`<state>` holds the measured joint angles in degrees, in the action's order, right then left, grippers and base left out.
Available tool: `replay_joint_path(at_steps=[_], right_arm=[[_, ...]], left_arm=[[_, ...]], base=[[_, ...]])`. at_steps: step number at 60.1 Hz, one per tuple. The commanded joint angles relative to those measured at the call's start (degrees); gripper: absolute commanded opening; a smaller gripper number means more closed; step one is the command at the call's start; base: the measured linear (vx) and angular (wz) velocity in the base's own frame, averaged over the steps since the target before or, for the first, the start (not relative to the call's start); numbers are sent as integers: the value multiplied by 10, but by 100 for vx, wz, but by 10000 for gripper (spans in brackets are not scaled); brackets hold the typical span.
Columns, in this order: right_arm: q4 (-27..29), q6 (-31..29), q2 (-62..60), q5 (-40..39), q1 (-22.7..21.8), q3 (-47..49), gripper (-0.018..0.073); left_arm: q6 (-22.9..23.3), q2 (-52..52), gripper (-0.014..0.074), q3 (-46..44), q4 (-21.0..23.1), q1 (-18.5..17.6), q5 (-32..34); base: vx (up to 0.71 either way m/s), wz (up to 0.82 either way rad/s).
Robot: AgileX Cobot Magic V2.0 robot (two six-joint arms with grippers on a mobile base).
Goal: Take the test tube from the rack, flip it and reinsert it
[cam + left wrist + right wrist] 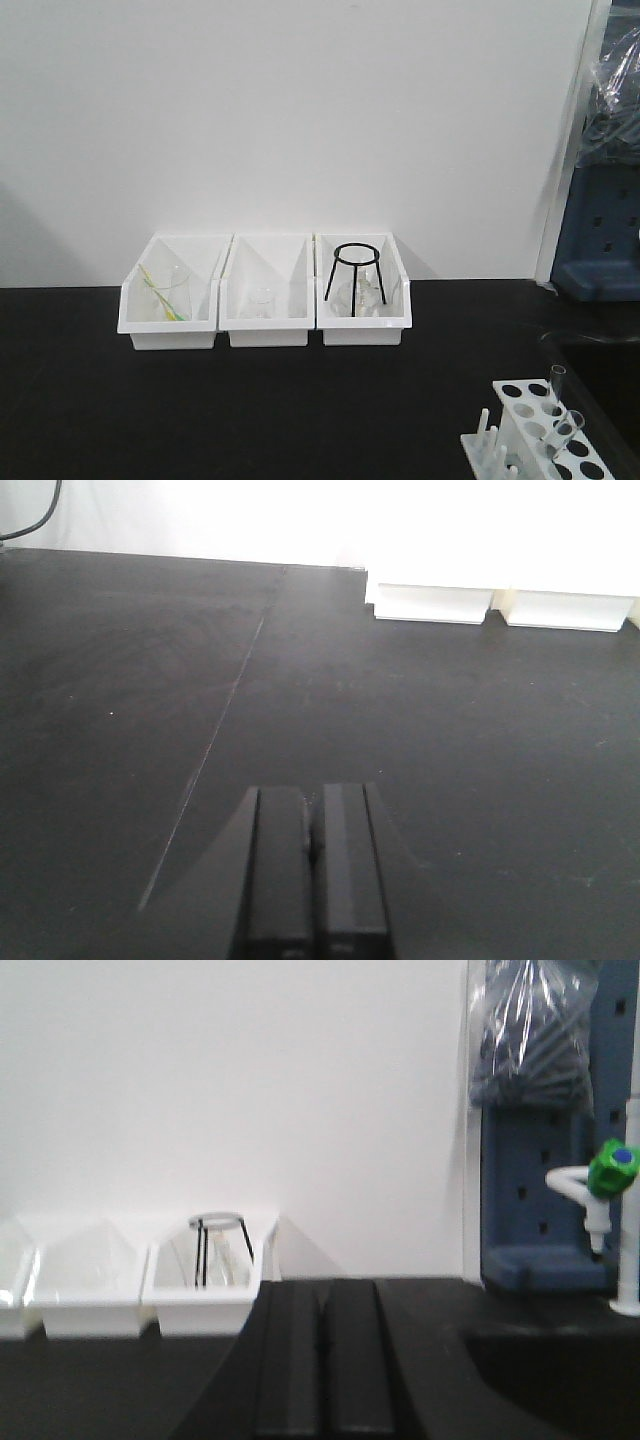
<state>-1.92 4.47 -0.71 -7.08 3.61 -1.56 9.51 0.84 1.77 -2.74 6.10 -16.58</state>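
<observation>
The white rack (533, 428) stands at the front right corner of the black table, its pegs (486, 433) on the left side. Two clear test tubes stand in its right holes, one further back (556, 388) and one nearer (566, 431). Neither gripper shows in the front view. In the left wrist view my left gripper (313, 802) is shut and empty, low over bare black tabletop. In the right wrist view my right gripper (322, 1295) is shut and empty, pointing toward the back wall. The rack and tubes do not show in either wrist view.
Three white bins line the back wall: the left (168, 305) holds a beaker, the middle (266, 300) a small glass, the right (363, 300) a black tripod stand (355, 268). A blue stand (600, 240) and a sink recess (560, 1370) are at the right.
</observation>
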Motion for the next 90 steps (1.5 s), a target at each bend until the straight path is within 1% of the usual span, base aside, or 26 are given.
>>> replay_joint_path(at_steps=[1,5,9,13,18,23,29,40,49,54,58,63,67,71,76,81,84,88,90], right_arm=[[24,12,-1,-76,-2,51,-8],[28,2,24,-59,-2,106,-8],[28,-34,90,-64,-2,161,-8],[28,-73,173,-86,-2,217,-8],[28,-104,286,-130,-2,269,-8],[30,-102,373,-142,-2,310,-8],[30,-100,435,-147,-2,341,-8],[28,-100,487,-183,-2,346,23],[28,-100,490,-182,-2,346,135],[26,-103,490,-180,-2,346,242],[26,-103,490,-180,-2,346,345],[26,-103,490,-181,-2,346,504],[26,-103,490,-181,-2,346,596],[26,-103,490,-180,-2,346,664],[31,-93,490,-191,-2,346,708],[29,-62,496,-196,-1,340,710],[26,-45,507,-214,-1,321,704],[15,-37,531,-273,-1,269,687],[6,-31,552,-326,-1,231,673]], left_arm=[[0,2,-6,1,2,-4,50],[0,2,-6,1,2,-4,50],[0,2,-6,1,2,-4,50],[0,2,-6,1,2,-4,50],[0,2,-6,1,2,-4,50],[0,2,-6,1,2,-4,50],[0,2,-6,1,2,-4,50],[0,2,-6,1,2,-4,50],[0,2,-6,1,2,-4,50],[0,2,-6,1,2,-4,50],[0,2,-6,1,2,-4,50],[0,2,-6,1,2,-4,50],[0,2,-6,1,2,-4,50],[0,2,-6,1,2,-4,50],[0,2,-6,1,2,-4,50],[0,2,-6,1,2,-4,50],[0,2,-6,1,2,-4,50],[0,2,-6,1,2,-4,50],[0,2,-6,1,2,-4,50]], base=[[0,0],[0,0],[0,1],[0,1],[0,0],[0,-1],[0,0],[0,0],[0,0],[0,0],[0,0],[0,0],[0,0],[0,0],[0,0],[0,0],[0,0],[0,0],[0,0]])
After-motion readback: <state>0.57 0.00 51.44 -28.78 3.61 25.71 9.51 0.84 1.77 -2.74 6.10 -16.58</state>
